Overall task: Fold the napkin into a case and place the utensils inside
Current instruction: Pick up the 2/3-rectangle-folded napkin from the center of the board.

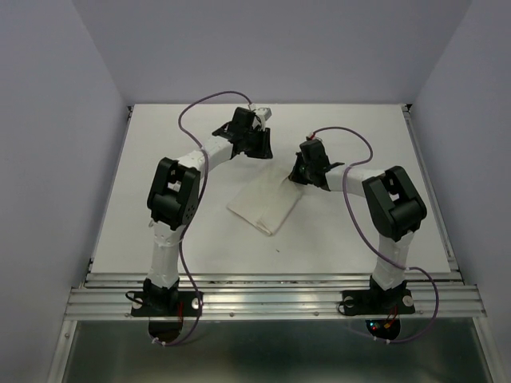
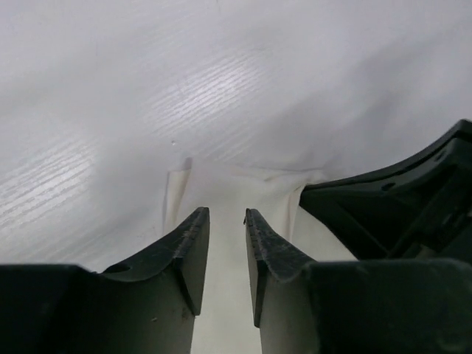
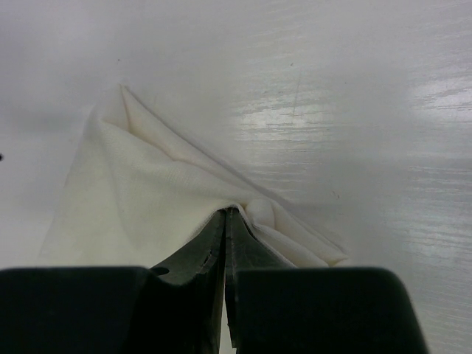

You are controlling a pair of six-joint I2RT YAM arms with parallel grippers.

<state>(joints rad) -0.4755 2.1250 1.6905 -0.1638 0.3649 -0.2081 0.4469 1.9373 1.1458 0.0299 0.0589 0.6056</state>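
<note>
**A:** So which step is in hand?

**B:** The folding, by my reading. The thin, soft white napkin lies doubled over in the middle of the white bench, between the two arms. It is not yet a narrow case, and no utensils show in any view.

**A:** And the pincers?

**B:** The right pincer is closed tight on a bunched edge of the napkin at its far right corner, the cloth pinched between the tips. The left pincer stands part-way open with a narrow gap between its jaws. It grips nothing and hangs just over the napkin's far edge, close beside the right arm.

**A:** What does the next move call for?

**B:** Likely a fresh hold by the left side on the far edge. Both could then carry the cloth over into a tighter fold while keeping the layers lined up. The arms are close together, so they need room.

**A:** How does the cloth look?

**B:** Creamy against the bench and faintly woven. It is stacked in several layers, with a raised ridge running back from the pinched corner. The near end lies flat, a skewed rectangle.
</note>
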